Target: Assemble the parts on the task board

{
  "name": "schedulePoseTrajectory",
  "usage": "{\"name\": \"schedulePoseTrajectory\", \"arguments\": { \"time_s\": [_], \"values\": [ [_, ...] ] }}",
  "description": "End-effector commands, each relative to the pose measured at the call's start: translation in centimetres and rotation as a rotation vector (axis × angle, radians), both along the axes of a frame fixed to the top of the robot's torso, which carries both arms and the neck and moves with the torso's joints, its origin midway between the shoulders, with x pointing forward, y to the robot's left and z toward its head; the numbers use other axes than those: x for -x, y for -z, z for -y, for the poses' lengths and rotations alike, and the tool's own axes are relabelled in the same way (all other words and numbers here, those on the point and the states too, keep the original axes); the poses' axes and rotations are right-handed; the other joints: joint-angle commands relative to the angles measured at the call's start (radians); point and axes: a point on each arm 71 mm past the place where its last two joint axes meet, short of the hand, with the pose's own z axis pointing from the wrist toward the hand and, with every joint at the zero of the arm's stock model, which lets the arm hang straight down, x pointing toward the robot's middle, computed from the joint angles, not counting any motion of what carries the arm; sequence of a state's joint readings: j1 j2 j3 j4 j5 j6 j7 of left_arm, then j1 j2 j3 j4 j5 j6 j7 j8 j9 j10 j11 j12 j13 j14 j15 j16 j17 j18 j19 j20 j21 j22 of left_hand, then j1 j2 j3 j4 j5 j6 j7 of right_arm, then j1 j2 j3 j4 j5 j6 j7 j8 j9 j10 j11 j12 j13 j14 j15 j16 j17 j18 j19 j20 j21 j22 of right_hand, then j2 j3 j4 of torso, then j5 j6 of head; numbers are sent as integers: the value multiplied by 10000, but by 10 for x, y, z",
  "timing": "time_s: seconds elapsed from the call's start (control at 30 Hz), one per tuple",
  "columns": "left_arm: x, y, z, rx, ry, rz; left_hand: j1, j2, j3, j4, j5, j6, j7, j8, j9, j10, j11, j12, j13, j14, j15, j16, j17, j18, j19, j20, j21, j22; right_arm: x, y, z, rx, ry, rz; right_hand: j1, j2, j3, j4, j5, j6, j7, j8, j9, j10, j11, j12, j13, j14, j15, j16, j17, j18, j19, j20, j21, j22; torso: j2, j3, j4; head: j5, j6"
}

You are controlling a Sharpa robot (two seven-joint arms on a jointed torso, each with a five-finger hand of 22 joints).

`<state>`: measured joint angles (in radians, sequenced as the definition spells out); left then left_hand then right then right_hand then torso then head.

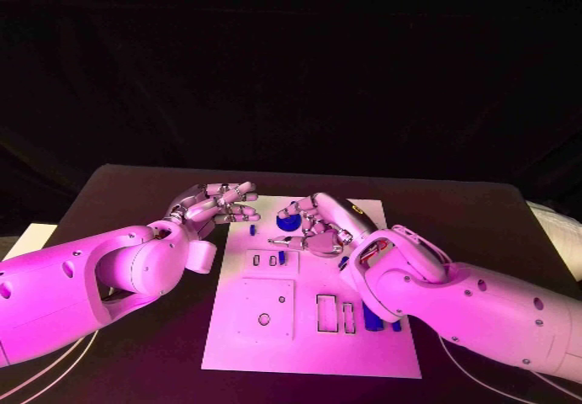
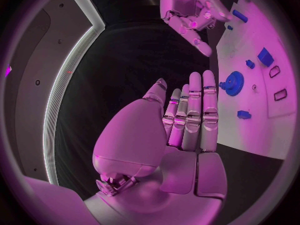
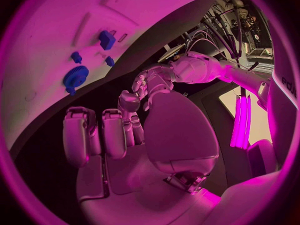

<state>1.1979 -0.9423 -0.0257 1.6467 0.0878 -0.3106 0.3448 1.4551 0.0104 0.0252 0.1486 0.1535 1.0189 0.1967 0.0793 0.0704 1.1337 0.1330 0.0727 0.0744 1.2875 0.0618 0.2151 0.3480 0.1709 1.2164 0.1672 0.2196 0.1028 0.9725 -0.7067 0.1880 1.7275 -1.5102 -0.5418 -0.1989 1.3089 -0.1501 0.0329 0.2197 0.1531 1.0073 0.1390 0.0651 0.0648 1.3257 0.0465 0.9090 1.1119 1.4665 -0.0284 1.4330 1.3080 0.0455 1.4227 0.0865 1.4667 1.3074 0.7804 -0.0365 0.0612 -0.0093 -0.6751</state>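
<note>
The white task board lies mid-table. A blue gear sits near its far edge, with small blue parts beside it and blue bars at the near right. My right hand hovers just right of the gear, its fingers curled in with nothing seen in them. My left hand is raised off the board's far left corner, fingers stretched out and holding nothing. The gear and a blue block lie beyond those fingers.
Rectangular slots and a square plate with a hole take up the board's near half. Black table surrounds the board. Both forearms reach in from the left and right.
</note>
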Motion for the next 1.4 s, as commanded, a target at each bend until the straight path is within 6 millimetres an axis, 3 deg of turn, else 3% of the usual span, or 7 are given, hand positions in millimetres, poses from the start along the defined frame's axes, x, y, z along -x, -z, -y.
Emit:
{"name": "schedulePoseTrajectory", "arguments": {
  "time_s": [0.03,0.13,0.27,0.4,0.5,0.73,1.4],
  "values": [
    [1,7,4,-1375,1034,-470,-152,13,-8,57,-82,95,-151,-6,19,422,-222,133,87,1025,-289,752,537,118,892,-271,599,315,-2,-13,12,-989,-981,-453,310,146,-32,-24,-47,-64,-13,7,14,-87,39,-120,-86,545,71,-84,226,71,-116,40,-99,476,-177,60,-13,25,-53],
    [3,15,4,-2895,1521,-1135,-389,-101,-105,219,-135,217,-344,22,32,1253,-500,542,334,1992,-572,2858,2188,108,1905,-603,1538,847,-10,-22,35,-1524,-890,-1021,584,331,20,-116,-31,-76,-10,9,17,-272,36,-463,-342,469,68,-282,-50,147,-352,39,-283,160,-299,107,-43,93,-116],
    [3,17,7,-5166,2385,-1722,-853,-231,-391,598,-145,469,-711,361,132,2111,-822,1898,1317,2320,-893,9297,8008,-384,2562,-971,5296,4661,-26,-34,72,-2511,-114,-1697,747,503,61,-180,60,-60,-13,20,23,-290,28,-496,-397,460,61,-321,-74,160,-392,34,-332,99,-456,174,-89,153,-185],
    [0,14,11,-7759,3201,-2106,-1658,-115,-952,1367,-148,807,-903,1178,510,1786,-1153,4285,3331,2495,-1045,12362,10963,-712,2439,-1208,8232,7834,-40,-40,109,-3234,833,-2059,815,595,54,-223,265,-41,-15,26,27,-306,22,-539,-459,458,54,-358,-108,168,-409,26,-364,61,-582,216,-154,220,-269],
    [-6,10,16,-9640,3485,-1997,-2102,218,-1480,1445,-259,739,-1113,2078,1064,1391,-1317,7420,6311,2823,-1158,13531,12198,-941,2460,-1294,10270,10165,-46,-41,128,-3419,1318,-2152,822,606,48,-229,295,-37,-16,28,28,-307,21,-544,-468,460,53,-357,-102,169,-411,25,-369,55,-642,257,-199,295,-292],
    [-20,3,33,-12382,3741,-1406,-2565,389,-2278,1408,-976,505,-1422,3672,2383,1902,-1493,10527,9590,2833,-1340,13557,12228,-1188,2675,-1347,11865,12204,-52,-39,147,-3358,1772,-2261,829,611,37,-237,329,-30,-17,30,30,-353,20,-658,-555,441,52,-420,-194,189,-470,24,-417,-29,-709,320,-281,348,-368],
    [-46,17,79,-14205,4745,-1307,-2882,509,-2972,1416,-1056,-232,-1564,4995,3938,2060,-1612,11251,10444,2833,-1477,13557,12228,-1307,2776,-1439,12366,12924,-54,-34,145,-3058,1808,-2387,819,643,-48,-241,500,-24,-20,28,31,-485,17,-937,-791,387,48,-600,-414,238,-617,18,-560,-251,-655,290,-268,371,-480]
  ]
}}
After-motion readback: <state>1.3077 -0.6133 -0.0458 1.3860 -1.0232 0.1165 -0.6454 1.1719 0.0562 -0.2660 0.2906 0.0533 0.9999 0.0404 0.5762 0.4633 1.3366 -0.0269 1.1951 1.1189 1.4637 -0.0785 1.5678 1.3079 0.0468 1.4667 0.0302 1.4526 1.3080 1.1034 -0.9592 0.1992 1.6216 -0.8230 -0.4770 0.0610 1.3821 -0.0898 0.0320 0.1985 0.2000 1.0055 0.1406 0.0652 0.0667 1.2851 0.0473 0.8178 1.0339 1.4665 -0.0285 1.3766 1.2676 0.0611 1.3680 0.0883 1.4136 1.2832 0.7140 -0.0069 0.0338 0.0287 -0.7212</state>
